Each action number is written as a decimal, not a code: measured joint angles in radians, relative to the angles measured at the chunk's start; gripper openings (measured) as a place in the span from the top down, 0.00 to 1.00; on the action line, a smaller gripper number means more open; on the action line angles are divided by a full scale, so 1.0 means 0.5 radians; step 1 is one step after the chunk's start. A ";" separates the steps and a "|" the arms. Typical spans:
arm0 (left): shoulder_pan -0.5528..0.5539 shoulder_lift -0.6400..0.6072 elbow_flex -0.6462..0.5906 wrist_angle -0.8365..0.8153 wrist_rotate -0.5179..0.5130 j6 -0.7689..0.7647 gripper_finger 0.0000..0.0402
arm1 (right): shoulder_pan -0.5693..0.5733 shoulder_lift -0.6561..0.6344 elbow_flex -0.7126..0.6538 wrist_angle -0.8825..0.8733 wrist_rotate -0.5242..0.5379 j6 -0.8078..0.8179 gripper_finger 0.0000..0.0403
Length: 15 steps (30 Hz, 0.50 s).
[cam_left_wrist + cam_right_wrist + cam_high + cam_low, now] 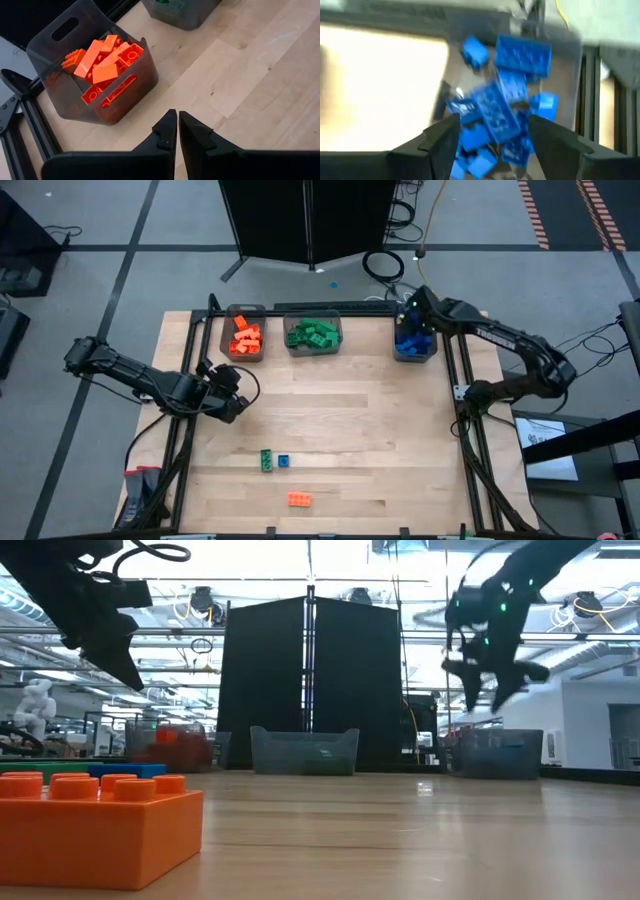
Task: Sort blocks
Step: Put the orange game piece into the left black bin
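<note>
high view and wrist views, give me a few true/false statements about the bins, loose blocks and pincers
1. The right pincer is over the bin of blue blocks. True.
2. The left pincer is clamped on an orange block. False: its fingers are shut on nothing, near the orange bin.
3. Three blocks lie loose on the table. True: a green block, a blue block and an orange block.
4. The middle bin holds orange blocks. False: it holds green ones.
</note>
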 joint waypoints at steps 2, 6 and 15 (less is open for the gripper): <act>0.000 0.000 0.000 0.000 0.000 -0.002 0.94 | 0.000 -0.044 0.078 0.008 0.000 -0.044 0.44; 0.000 0.000 0.000 0.000 -0.001 -0.001 0.94 | 0.000 -0.102 0.288 0.005 0.000 -0.134 0.46; -0.001 0.000 0.000 0.001 -0.001 -0.003 0.94 | 0.019 -0.118 0.740 0.005 0.001 -0.262 0.46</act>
